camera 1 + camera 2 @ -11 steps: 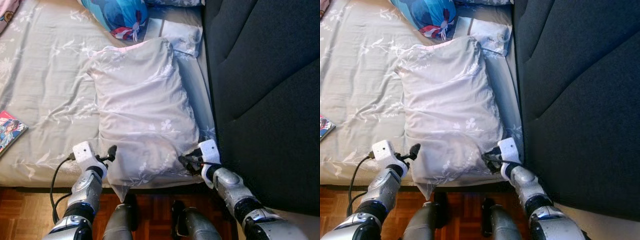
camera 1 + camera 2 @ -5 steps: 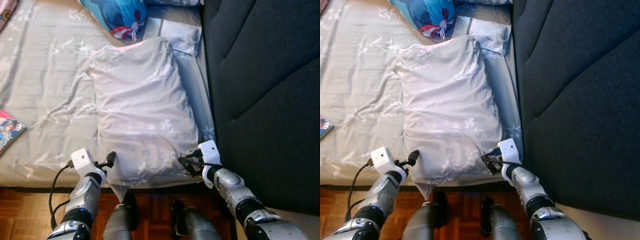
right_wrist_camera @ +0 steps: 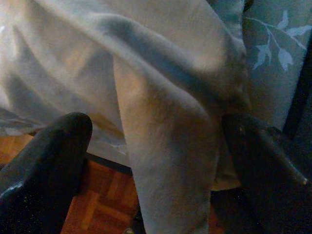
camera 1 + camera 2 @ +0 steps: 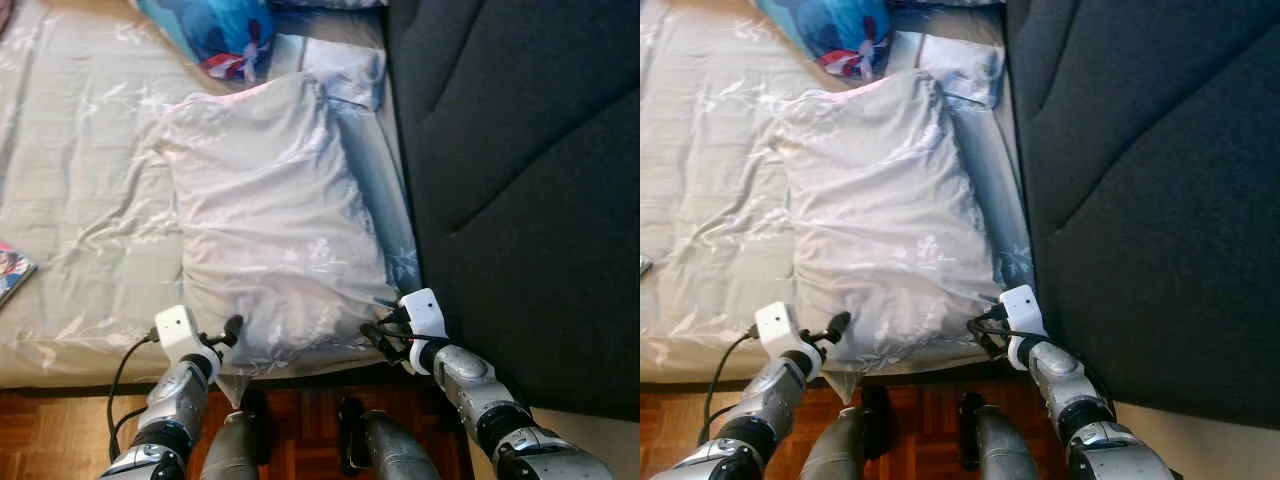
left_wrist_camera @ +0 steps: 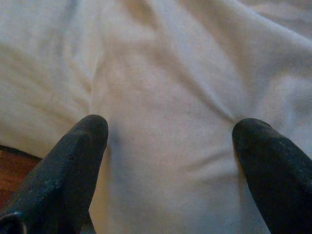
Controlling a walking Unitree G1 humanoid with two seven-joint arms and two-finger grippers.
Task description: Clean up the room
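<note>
Left gripper (image 4: pixel 226 335): lower left of the left eye frame, at the near left corner of the pillow (image 4: pixel 270 220). In the left wrist view its two black fingers (image 5: pixel 73 165) stand wide apart with pillow cloth between them, not clamped.

Right gripper (image 4: pixel 378 335): lower centre-right of the left eye frame, at the pillow's near right corner. In the right wrist view its fingers (image 3: pixel 46 161) are spread wide on either side of a hanging fold of the pillowcase, not closed on it.

Pillow: pale grey, faint white flower print, centre of the frame, lying lengthwise on the bed (image 4: pixel 80 180), its near edge at the bed's front edge.

Bedsheet: grey-green with white leaf sprigs.

Blue cushion (image 4: pixel 215 30): top centre, blue with red and white print; no writing can be read.

Small pale packet (image 4: pixel 345 68): top centre, just beyond the big pillow.

Book (image 4: pixel 12 268): left edge, cartoon cover, lettering too small to read.

Dark headboard (image 4: pixel 520 180): right side of frame.

Wooden floor (image 4: pixel 60 430): bottom strip.
</note>
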